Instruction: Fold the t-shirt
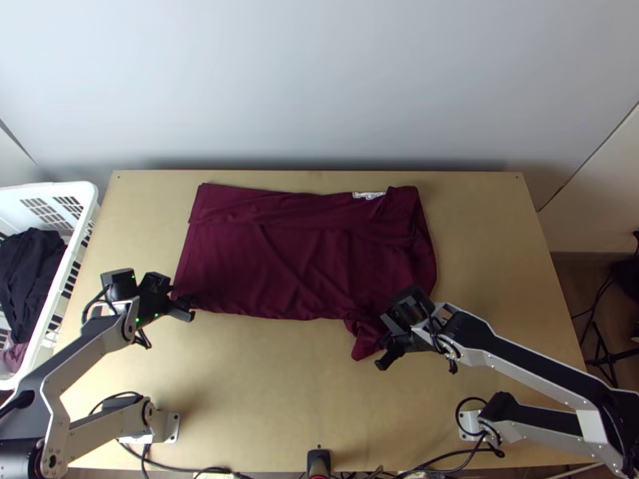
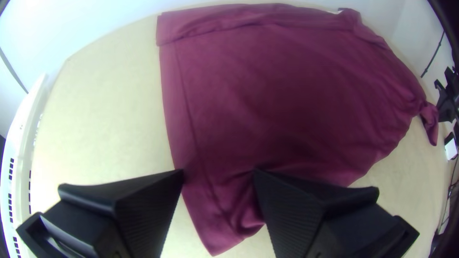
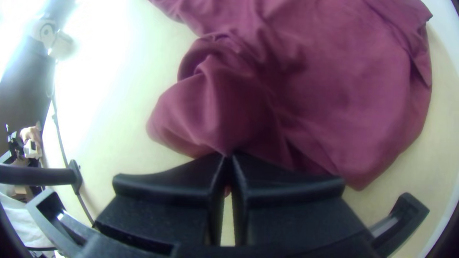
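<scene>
The dark red t-shirt (image 1: pixel 279 255) lies mostly spread, with a folded strip along its far edge and its near right corner bunched. My left gripper (image 1: pixel 177 300) is at the cloth's near left corner; in the left wrist view the left gripper (image 2: pixel 219 179) stands open, with the shirt's corner (image 2: pixel 222 224) between and below its fingers. At the near right corner is my right gripper (image 1: pixel 384 342). In the right wrist view the right gripper (image 3: pixel 228 160) is shut on a bunched part of the shirt (image 3: pixel 215 110).
A white basket (image 1: pixel 84 215) holding dark clothes (image 1: pixel 28 271) stands at the table's left. The light wooden table (image 1: pixel 263 383) shows bare wood in front of the shirt. Cables (image 1: pixel 447 459) run along the near edge, and a wall rises behind the far edge.
</scene>
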Tool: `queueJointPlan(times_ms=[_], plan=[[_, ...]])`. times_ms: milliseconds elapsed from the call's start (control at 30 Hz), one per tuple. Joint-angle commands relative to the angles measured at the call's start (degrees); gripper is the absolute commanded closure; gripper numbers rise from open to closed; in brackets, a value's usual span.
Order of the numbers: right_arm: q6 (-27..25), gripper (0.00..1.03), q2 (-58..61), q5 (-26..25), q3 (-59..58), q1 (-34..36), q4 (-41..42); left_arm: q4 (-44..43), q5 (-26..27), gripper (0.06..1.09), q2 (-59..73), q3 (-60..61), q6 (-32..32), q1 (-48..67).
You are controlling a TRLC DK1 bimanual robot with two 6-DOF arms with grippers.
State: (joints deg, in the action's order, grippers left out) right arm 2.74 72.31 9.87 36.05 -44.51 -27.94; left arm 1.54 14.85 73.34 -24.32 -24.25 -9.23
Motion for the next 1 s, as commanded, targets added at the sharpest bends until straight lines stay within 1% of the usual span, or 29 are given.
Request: queueJointPlan(times_ms=[0, 67, 167, 333, 400, 467, 600, 700, 800, 967], plan=[[0.2, 0.99, -0.6, -0.1, 0.4, 0.7, 0.1, 2.6, -0.7, 1.06, 4.8, -2.8, 0.5, 0.2], [0.2, 0.99, -0.7, -0.1, 0.4, 1.0, 0.1, 4.2, -0.4, 1.05, 5.0, -3.5, 1.1, -0.8], [0.3, 0.99, -0.6, -0.1, 0.5, 1.4, 0.1, 6.5, 2.4, 1.05, 2.6, -3.8, 2.2, -1.9], [0.3, 0.99, -0.5, -0.2, 0.6, 1.7, 0.4, 14.1, 4.8, 1.05, -6.6, -6.3, 4.0, -1.7], [0.3, 0.99, -0.6, -0.4, 0.8, 1.9, 0.4, 19.5, 5.4, 1.05, -10.1, -8.8, 5.2, -0.3], [0.3, 0.99, -1.1, -0.6, 1.3, 2.3, 0.3, 21.7, 5.3, 1.05, -13.4, -10.8, 7.9, 2.1], [0.0, 0.99, -4.8, -0.6, 3.8, 6.0, -1.0, 26.9, 5.2, 1.05, -17.9, -15.0, 10.4, 6.7], [-2.4, 0.99, -7.1, -0.6, 8.3, 10.1, -4.8, 29.5, 4.7, 1.05, -18.8, -18.1, 11.8, 9.8], [-6.2, 0.99, -7.2, -0.4, 13.6, 15.9, -7.0, 29.0, 2.7, 1.05, -17.4, -19.7, 12.4, 11.8], [-12.1, 0.99, -3.3, 1.5, 20.3, 24.4, -7.7, 26.0, 1.1, 1.05, -10.6, -23.0, 13.0, 11.8]])
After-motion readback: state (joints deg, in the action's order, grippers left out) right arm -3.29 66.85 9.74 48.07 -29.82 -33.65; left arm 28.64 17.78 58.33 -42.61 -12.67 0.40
